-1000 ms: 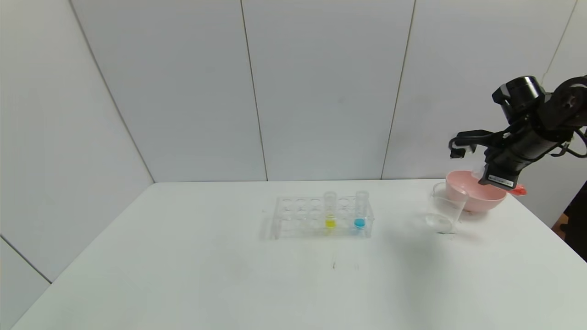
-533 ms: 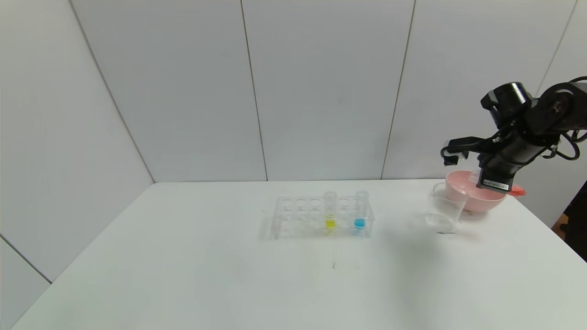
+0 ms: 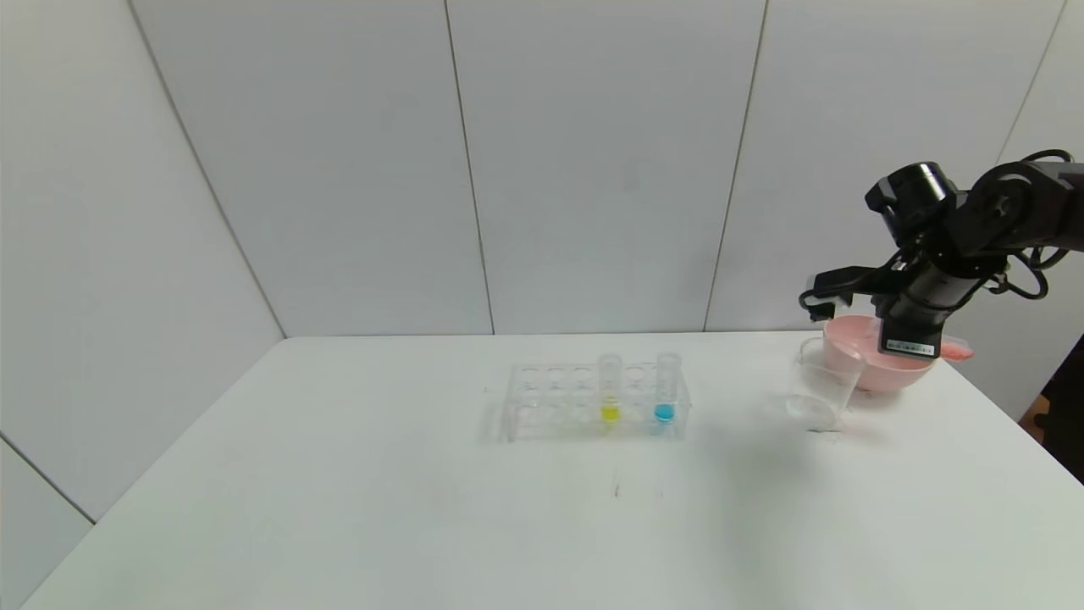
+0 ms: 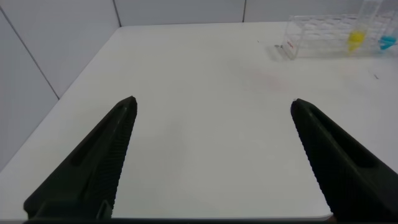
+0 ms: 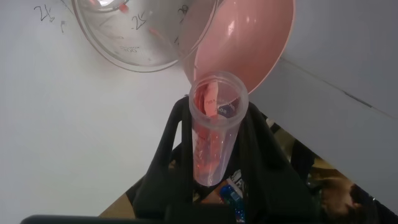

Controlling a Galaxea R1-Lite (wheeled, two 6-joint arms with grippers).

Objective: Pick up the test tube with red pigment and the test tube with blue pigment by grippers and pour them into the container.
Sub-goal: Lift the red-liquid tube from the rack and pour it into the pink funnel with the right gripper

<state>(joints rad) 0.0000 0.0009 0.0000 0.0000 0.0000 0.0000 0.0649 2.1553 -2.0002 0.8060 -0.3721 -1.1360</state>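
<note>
My right gripper is shut on the test tube with red pigment, raised over the pink bowl at the back right. The tube lies tilted, its red end sticking out to the right, and red pigment smears its inner wall. Its open mouth faces the container, a clear beaker just left of the bowl; the same beaker also shows in the right wrist view. The test tube with blue pigment stands upright in the clear rack. My left gripper hangs open over bare table, far from the rack.
A yellow-pigment tube stands in the rack beside the blue one. The table's right edge runs close to the right of the bowl. White wall panels close off the back and left.
My right arm has turned a little with the red tube, lowering it slightly. The rack, beaker and bowl have not moved.
</note>
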